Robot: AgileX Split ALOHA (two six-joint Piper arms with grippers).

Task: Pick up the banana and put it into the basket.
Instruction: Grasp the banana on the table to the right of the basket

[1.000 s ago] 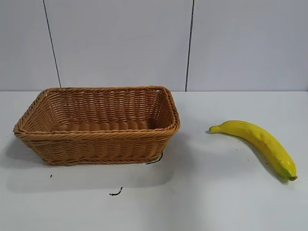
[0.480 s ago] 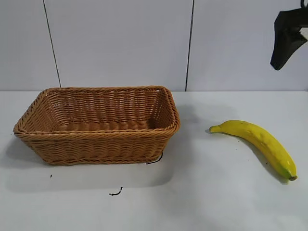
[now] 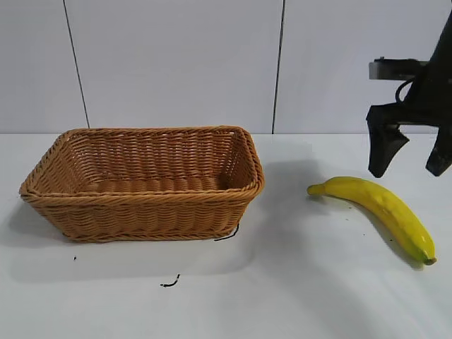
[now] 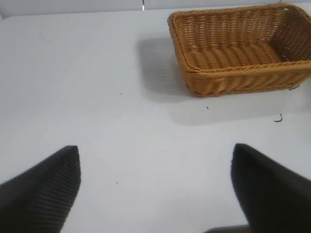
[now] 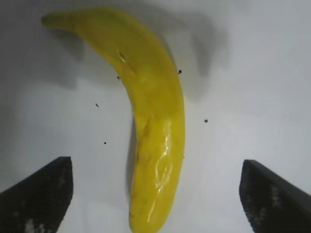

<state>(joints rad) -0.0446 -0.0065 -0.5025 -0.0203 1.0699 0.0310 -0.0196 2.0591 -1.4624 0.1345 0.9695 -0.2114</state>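
The yellow banana [image 3: 381, 207] lies flat on the white table at the right, its stem toward the basket; it also fills the right wrist view [image 5: 150, 121]. My right gripper [image 3: 409, 169] hangs open just above and behind the banana, one finger on each side of its line, touching nothing. In the right wrist view the gripper [image 5: 155, 194] has the banana's body between its spread fingers. The tan wicker basket [image 3: 42, 189] stands at the left with nothing in it. My left gripper [image 4: 155, 189] is open over bare table, the basket [image 4: 243, 73] some way beyond it.
Small dark scraps [image 3: 169, 283] lie on the table in front of the basket. A grey panelled wall stands behind the table. White table surface stretches between basket and banana.
My right arm came into the exterior view from the upper right and has dropped down to just above the banana. Banana and basket have not moved.
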